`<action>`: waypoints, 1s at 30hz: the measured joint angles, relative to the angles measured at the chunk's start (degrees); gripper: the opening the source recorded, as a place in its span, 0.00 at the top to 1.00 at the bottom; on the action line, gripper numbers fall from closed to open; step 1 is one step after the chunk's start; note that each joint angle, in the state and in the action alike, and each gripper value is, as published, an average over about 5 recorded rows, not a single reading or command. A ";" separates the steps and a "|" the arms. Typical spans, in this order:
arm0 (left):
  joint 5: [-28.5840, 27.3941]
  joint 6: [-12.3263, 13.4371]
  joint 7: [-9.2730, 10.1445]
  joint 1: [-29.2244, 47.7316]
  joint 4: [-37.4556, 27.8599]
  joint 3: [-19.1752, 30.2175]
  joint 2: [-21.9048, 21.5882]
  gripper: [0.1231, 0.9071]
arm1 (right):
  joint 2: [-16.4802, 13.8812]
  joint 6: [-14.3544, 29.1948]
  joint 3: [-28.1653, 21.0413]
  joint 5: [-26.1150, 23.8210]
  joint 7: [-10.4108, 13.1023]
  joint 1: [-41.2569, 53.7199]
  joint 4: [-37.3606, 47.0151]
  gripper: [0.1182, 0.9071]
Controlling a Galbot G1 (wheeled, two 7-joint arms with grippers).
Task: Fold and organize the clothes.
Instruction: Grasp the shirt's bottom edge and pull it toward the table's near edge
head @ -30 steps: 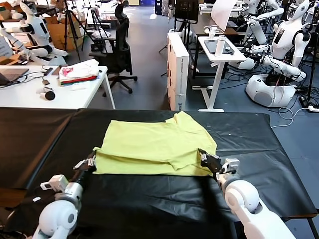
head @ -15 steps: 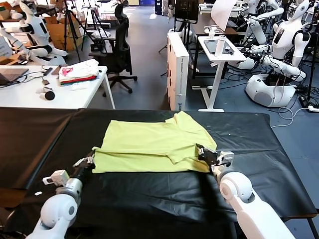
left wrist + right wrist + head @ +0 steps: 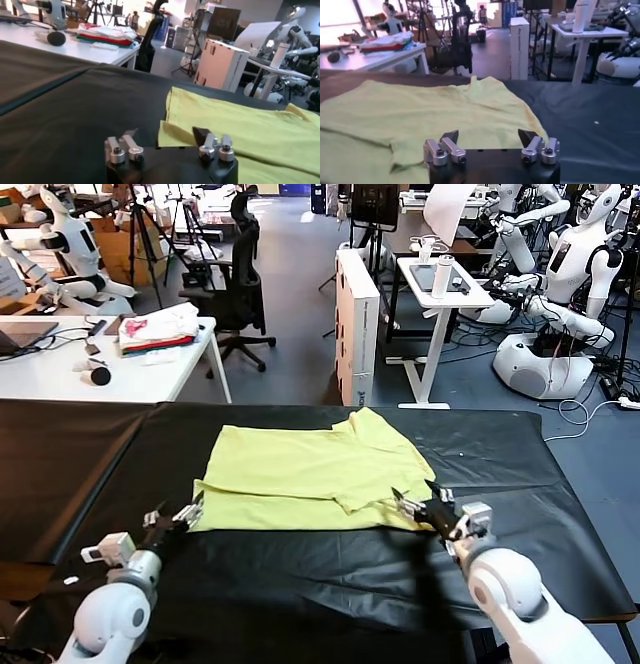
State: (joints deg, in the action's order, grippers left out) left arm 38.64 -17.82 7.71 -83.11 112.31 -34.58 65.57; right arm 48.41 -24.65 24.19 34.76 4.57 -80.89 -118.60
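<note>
1. T-shirt point(image 3: 310, 476): light yellow-green, lies partly folded on the black table cover point(image 3: 520, 454), near the middle of the table. Near hem runs roughly straight across; far-right sleeve corner points toward the table's back edge.
2. Left gripper point(image 3: 176, 517): fingers spread apart, holding nothing. It sits at the shirt's near-left corner. In the left wrist view one fingertip point(image 3: 201, 134) overlaps the hem edge, the other is over bare cover.
3. Right gripper point(image 3: 418, 504): fingers spread apart, nothing between them. It sits at the shirt's near-right corner; in the right wrist view point(image 3: 490, 142) both fingertips show over yellow fabric.
4. Open room: bare black cover on both sides of the shirt, wide to the left and right, and a strip between the hem and the table's near edge, where both arms reach in.
5. Behind the table: white desk point(image 3: 60, 374) carrying a stack of folded clothes point(image 3: 157, 331), well apart from the shirt; office chair point(image 3: 238, 279) beside it.
</note>
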 joint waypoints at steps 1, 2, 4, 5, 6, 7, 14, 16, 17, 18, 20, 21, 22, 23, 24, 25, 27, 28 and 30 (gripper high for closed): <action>-0.48 -0.08 -0.06 -0.77 0.80 0.04 0.27 0.00 | -0.18 0.20 0.17 -0.02 -0.27 -0.56 -0.06 0.00; -1.06 -0.12 -0.11 -1.46 1.48 0.09 0.55 0.00 | -0.27 0.44 0.26 -0.06 -0.51 -0.95 -0.05 0.00; -2.10 -0.15 -0.17 -2.47 2.32 0.16 1.03 0.00 | -0.26 0.93 0.26 -0.17 -0.91 -1.32 0.12 0.00; -2.51 -0.16 -0.17 -2.81 2.49 0.17 1.21 0.00 | -0.19 1.13 0.20 -0.21 -1.06 -1.34 0.26 0.00; -2.82 -0.16 -0.18 -3.10 2.59 0.17 1.35 0.00 | -0.12 1.27 0.14 -0.25 -1.18 -1.34 0.44 0.00; -3.03 -0.17 -0.20 -3.33 2.62 0.18 1.45 0.00 | -0.04 1.36 0.05 -0.28 -1.26 -1.30 0.64 0.00; -3.44 -0.10 -0.42 -4.19 2.20 0.25 1.66 0.00 | 0.22 1.51 -0.74 -0.52 -1.53 -0.65 2.03 0.08; -3.45 -0.10 -0.42 -4.24 2.07 0.30 1.67 0.03 | 0.21 1.54 -0.81 -0.56 -1.62 -0.71 2.26 0.13; -3.46 -0.09 -0.43 -4.25 1.96 0.33 1.69 0.06 | 0.18 1.55 -0.82 -0.58 -1.66 -0.77 2.34 0.17; -3.45 -0.07 -0.43 -4.25 1.82 0.36 1.72 0.12 | 0.14 1.57 -0.82 -0.59 -1.72 -0.84 2.42 0.22; -3.34 -0.01 -0.46 -4.29 1.58 0.41 1.81 0.24 | -0.03 1.62 -0.83 -0.62 -1.86 -0.92 2.56 0.36; -3.28 0.04 -0.51 -4.35 1.51 0.44 1.85 0.33 | -0.15 1.65 -0.83 -0.62 -1.92 -0.93 2.60 0.43; -3.21 0.09 -0.57 -4.42 1.48 0.47 1.88 0.40 | -0.28 1.69 -0.83 -0.62 -1.97 -0.92 2.63 0.51; -3.21 0.14 -0.64 -4.49 1.47 0.52 1.91 0.47 | -0.42 1.72 -0.82 -0.59 -2.00 -0.90 2.63 0.60; -3.24 0.19 -0.71 -4.54 1.47 0.56 1.94 0.57 | -0.57 1.74 -0.81 -0.53 -1.98 -0.89 2.59 0.67; -3.29 0.23 -0.76 -4.57 1.45 0.59 1.97 0.64 | -0.72 1.73 -0.78 -0.40 -1.91 -0.91 2.52 0.75; -3.39 0.28 -0.80 -4.55 1.42 0.63 1.99 0.81 | -1.07 1.56 -0.65 0.13 -1.52 -1.08 2.27 0.89; -3.41 0.29 -0.80 -4.53 1.40 0.63 1.97 0.87 | -1.27 1.36 -0.53 0.57 -1.17 -1.23 2.08 0.93; -3.41 0.32 -0.80 -4.59 1.44 0.60 1.83 0.96 | -1.76 0.55 -0.21 1.89 -0.18 -1.68 1.58 0.98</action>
State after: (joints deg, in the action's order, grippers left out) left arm 35.23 -17.50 6.91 -87.71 113.75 -33.98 67.40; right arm 46.65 -24.10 23.98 36.66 4.38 -82.58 -117.03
